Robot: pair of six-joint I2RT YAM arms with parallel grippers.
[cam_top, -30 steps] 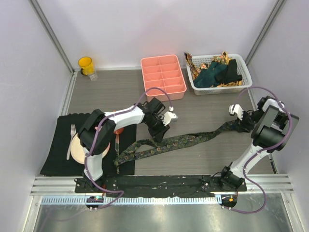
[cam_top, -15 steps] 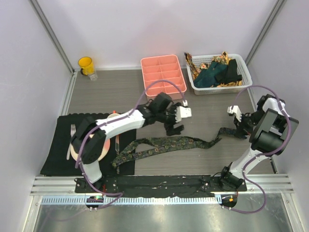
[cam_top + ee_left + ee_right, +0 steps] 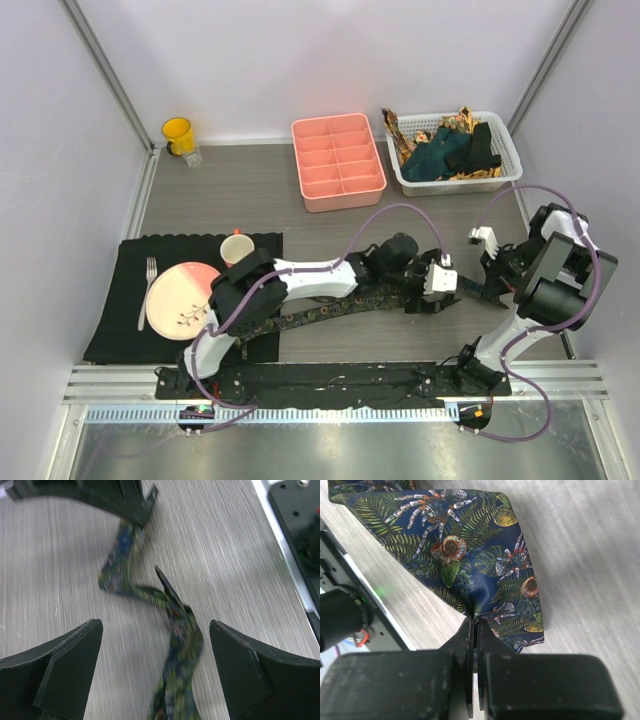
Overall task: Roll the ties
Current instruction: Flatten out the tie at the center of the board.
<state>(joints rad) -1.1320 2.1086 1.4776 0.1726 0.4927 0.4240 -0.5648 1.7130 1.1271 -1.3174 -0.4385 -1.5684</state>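
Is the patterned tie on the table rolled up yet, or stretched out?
Stretched out, not rolled: the tie lies as a long wavy strip, one end pinched in the right gripper.

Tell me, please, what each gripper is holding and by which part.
The right gripper is shut on the tie, pinching bunched fabric at the end nearest it. The left gripper is open and holds nothing, its fingers either side of the tie.

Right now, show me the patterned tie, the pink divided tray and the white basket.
patterned tie [image 3: 480, 575]: right wrist view, middle of its printed fabric.
pink divided tray [image 3: 345, 201]: top external view, its near rim.
white basket [image 3: 460, 186]: top external view, its near wall.
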